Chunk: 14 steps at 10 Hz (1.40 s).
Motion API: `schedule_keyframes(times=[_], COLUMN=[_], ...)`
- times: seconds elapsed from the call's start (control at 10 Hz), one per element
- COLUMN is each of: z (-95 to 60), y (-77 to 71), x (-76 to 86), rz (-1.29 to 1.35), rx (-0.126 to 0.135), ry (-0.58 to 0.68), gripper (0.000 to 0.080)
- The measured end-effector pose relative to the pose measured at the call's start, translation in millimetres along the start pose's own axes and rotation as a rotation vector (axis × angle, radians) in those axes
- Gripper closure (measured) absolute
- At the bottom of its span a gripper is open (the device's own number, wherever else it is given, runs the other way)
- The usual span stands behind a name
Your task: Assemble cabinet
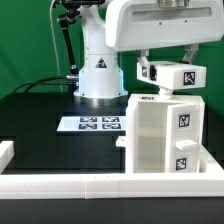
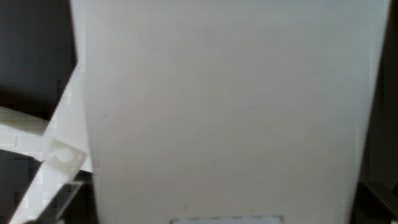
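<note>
The cabinet (image 1: pixel 160 135) is a tall white box with square tags on its side, standing on the black table at the exterior view's right. My gripper (image 1: pixel 167 58) hangs straight above it, its dark fingers closed on a smaller white tagged part (image 1: pixel 172 74) held just over the cabinet's top. In the wrist view a broad white panel face (image 2: pixel 222 110) fills nearly the whole picture, with the edge of a tag (image 2: pixel 231 217) at the rim. My fingers show at the bottom corners there.
The marker board (image 1: pixel 97 124) lies flat on the table in front of the arm's base (image 1: pixel 100 75). A long white rail (image 1: pixel 100 185) runs along the table's near edge, with a raised end (image 1: pixel 8 150) at the exterior view's left. A white bar (image 2: pixel 45 150) shows beside the panel.
</note>
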<state>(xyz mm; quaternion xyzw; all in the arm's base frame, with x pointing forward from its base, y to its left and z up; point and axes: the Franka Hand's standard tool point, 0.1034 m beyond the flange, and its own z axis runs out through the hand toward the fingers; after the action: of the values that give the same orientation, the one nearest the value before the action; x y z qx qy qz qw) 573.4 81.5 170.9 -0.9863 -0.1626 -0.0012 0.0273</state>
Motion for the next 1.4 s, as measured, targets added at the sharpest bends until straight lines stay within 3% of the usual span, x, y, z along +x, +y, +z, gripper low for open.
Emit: schedule_keyframes(times=[0.7,0.9,1.4], z=[-0.3,8.8,15.3], y=[5.2,6.3,7.4], x=[5.3,-3.9,-5.3], rz=[-0.031,-0.007,-0.011], rx=[-0.006,-0.007,-0.009], ry=[0.022,0.032,0.034], gripper=[0.0239,0.0239,0.0239])
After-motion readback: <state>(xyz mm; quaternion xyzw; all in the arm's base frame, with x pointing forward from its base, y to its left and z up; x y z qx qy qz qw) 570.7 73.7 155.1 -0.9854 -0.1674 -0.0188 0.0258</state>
